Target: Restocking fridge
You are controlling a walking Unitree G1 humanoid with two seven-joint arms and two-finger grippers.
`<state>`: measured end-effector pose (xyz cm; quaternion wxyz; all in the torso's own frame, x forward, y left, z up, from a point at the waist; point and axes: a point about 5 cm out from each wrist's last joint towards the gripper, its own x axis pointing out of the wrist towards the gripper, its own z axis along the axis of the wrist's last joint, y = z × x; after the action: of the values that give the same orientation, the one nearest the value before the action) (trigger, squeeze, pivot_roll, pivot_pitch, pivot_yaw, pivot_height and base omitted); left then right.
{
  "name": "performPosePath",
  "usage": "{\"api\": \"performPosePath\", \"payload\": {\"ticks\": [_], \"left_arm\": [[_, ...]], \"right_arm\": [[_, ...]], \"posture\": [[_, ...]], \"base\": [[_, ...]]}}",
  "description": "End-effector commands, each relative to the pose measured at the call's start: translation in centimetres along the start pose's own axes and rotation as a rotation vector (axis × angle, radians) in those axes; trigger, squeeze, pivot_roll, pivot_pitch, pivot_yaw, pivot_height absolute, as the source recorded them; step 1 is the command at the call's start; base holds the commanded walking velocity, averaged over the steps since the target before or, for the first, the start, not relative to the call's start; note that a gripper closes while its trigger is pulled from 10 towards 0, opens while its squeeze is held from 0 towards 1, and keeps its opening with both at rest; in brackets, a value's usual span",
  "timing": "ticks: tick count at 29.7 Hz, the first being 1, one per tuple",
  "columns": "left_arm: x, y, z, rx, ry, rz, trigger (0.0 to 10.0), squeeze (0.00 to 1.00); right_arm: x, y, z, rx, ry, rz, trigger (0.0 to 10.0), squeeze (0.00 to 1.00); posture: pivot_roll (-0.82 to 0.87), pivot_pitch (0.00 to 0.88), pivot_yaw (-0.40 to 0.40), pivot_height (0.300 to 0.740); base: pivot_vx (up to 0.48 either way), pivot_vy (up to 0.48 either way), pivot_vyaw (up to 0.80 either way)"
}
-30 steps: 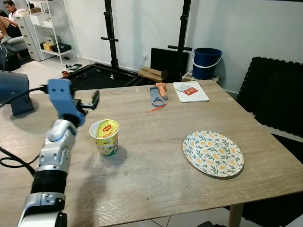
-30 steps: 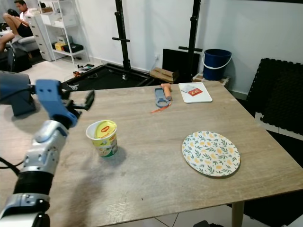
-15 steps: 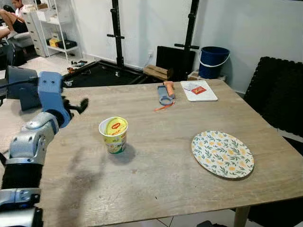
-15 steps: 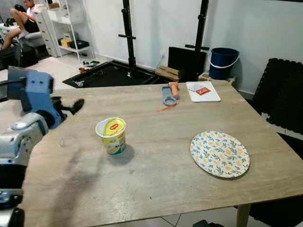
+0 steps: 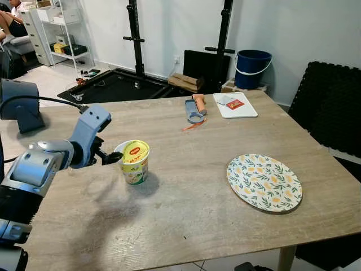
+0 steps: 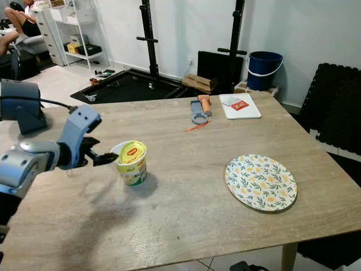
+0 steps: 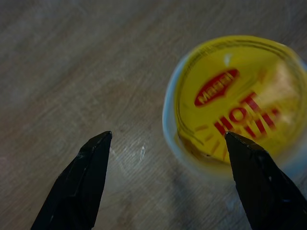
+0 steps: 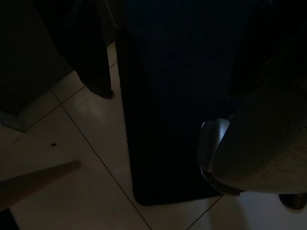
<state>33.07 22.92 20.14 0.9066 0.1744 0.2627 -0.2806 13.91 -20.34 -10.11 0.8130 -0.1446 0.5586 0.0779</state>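
A cup of instant noodles (image 5: 134, 164) with a yellow and red lid stands upright on the wooden table (image 5: 186, 220), left of centre. My left gripper (image 5: 111, 158) is low over the table, just left of the cup, its black fingertips pointing at the rim. In the left wrist view the two fingers (image 7: 81, 187) stand wide apart, open, with the lid (image 7: 230, 96) just ahead and off toward one finger; nothing is between them. The right wrist view is very dark, with floor tiles (image 8: 72, 139) and a dark upright shape.
A flowered plate (image 5: 264, 182) lies at the right. At the far side lie an orange-handled blue tool (image 5: 193, 109) and a white board (image 5: 235, 105) with a red packet. A grey device (image 5: 17, 110) with a cable stands at the left. A blue bucket (image 5: 252, 68) and black racks stand behind.
My left gripper has come down and rightward from a raised spot left of the cup to the cup's rim. The camera has shifted a little; the cup has stayed put.
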Motion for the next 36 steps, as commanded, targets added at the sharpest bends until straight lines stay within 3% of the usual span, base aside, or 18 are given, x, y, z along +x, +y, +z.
{"api": "performPosePath", "payload": {"ticks": [1, 9, 17, 22, 30, 31, 33, 34, 36], "left_arm": [[-0.9, 1.2, -0.1, 0.003, 0.059, 0.046, 10.0, 0.0], [-0.4, 2.0, -0.1, -0.089, 0.072, 0.062, 10.0, 0.0], [0.1, 1.6, -0.6, -0.155, 0.078, 0.025, 10.0, 0.0], [1.2, 0.3, -0.3, -0.233, 0.032, -0.096, 10.0, 0.0], [2.1, 0.0, 0.1, -0.244, 0.02, -0.098, 10.0, 0.0], [2.2, 0.0, 0.1, -0.252, 0.016, -0.098, 9.1, 0.0], [2.2, -0.1, 0.1, -0.259, 0.014, -0.099, 9.1, 0.0], [2.3, -0.1, 0.1, -0.258, 0.017, -0.101, 0.0, 0.0], [2.2, -0.1, 0.0, -0.257, 0.02, -0.101, 0.0, 0.0]], "right_arm": [[0.0, 0.3, -0.2, -0.004, 0.007, 0.005, 10.0, 0.0], [0.0, 0.4, -0.1, -0.002, 0.004, 0.008, 10.0, 0.0], [0.0, 0.3, -0.2, -0.001, 0.007, 0.005, 10.0, 0.0], [0.0, 0.2, -0.2, -0.002, 0.007, 0.004, 10.0, 0.0], [0.0, 0.3, -0.1, -0.001, 0.005, 0.005, 10.0, 0.0], [0.0, 0.3, -0.1, -0.002, 0.005, 0.005, 10.0, 0.0], [0.0, 0.3, -0.2, -0.002, 0.005, 0.006, 10.0, 0.0], [0.0, 0.2, -0.2, -0.002, 0.006, 0.005, 10.0, 0.0], [0.0, 0.2, -0.2, -0.002, 0.007, 0.004, 10.0, 0.0]], "posture": [[-0.01, 0.0, 0.034, 0.74], [-0.01, 0.0, 0.033, 0.74], [-0.01, 0.0, 0.032, 0.74], [-0.01, 0.0, 0.029, 0.74], [-0.02, 0.001, 0.031, 0.74], [-0.02, 0.001, 0.031, 0.74], [-0.02, 0.001, 0.031, 0.74], [-0.02, 0.003, 0.029, 0.74], [-0.02, 0.003, 0.029, 0.74]], "base": [[0.0, 0.0, 0.0], [0.0, 0.0, 0.0], [0.0, 0.0, 0.0], [0.0, 0.0, 0.0], [0.0, 0.0, 0.0], [0.0, 0.0, 0.0], [0.0, 0.0, 0.0], [0.0, 0.0, 0.0], [0.0, 0.0, 0.0]]}}
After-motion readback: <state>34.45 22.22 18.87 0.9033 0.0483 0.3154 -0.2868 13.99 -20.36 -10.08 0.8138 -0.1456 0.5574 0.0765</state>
